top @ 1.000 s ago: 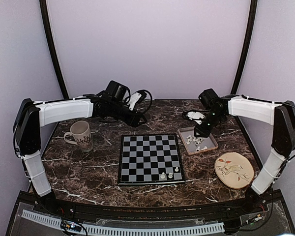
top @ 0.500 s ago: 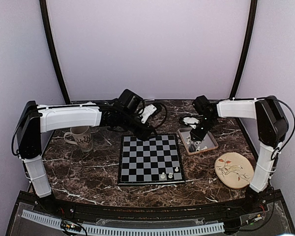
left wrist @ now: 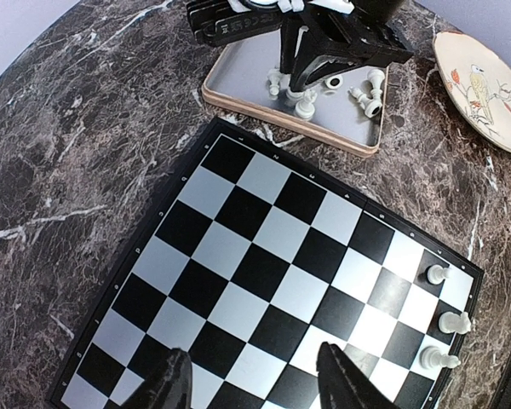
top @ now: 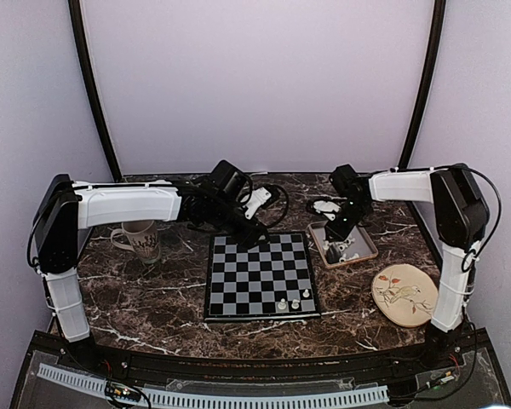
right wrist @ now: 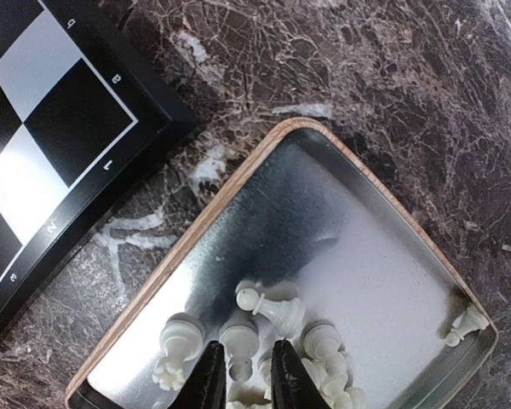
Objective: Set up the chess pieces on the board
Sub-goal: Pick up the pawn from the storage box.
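Note:
The checkered board point(top: 260, 277) lies mid-table with three white pieces point(top: 295, 302) at its near right corner. They also show in the left wrist view point(left wrist: 454, 322). My left gripper point(top: 257, 236) hangs over the board's far left part. In its wrist view the left gripper point(left wrist: 254, 388) is open and empty above the squares point(left wrist: 264, 256). My right gripper point(top: 336, 236) is down in the tray point(top: 364, 256) among several loose white pieces point(right wrist: 277, 308). In its wrist view the right gripper point(right wrist: 245, 375) is narrowly open, astride one lying piece point(right wrist: 240, 336), with gaps still showing.
A mug point(top: 140, 234) stands at the left of the table. A round plate with a bird drawing point(top: 404, 294) lies at the near right. The tray's wooden rim point(right wrist: 153, 285) sits close to the board's corner point(right wrist: 51, 128). Cables hang behind both wrists.
My left arm has swung right and forward, from the back left to above the board's far edge. My right gripper has drawn in and dropped into the tray among the pieces.

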### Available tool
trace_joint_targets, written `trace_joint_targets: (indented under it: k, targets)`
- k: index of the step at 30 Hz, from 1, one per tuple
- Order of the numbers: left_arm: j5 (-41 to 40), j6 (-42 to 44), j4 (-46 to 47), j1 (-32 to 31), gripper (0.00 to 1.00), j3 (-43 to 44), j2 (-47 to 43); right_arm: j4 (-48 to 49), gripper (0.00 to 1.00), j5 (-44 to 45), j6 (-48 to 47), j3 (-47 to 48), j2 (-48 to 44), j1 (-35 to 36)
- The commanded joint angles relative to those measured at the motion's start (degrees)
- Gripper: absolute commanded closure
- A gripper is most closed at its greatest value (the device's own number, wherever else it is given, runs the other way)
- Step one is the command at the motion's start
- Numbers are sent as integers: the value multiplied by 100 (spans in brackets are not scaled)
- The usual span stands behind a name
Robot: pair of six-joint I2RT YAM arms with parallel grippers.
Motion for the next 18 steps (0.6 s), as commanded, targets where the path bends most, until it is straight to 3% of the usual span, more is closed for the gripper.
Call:
trace_joint_targets:
  k: [1, 9, 18]
  targets:
    - [-46, 82, -142, -2, 48, -19, -69, -50, 82, -138, 49, 143, 149, -30]
    - [-87, 108, -177, -2, 48, -9, -77, -135, 92, -118, 65, 17, 9, -34]
    - [-171, 104, -147, -2, 48, -30, -175, -416, 96, -195, 84, 3, -615, -30]
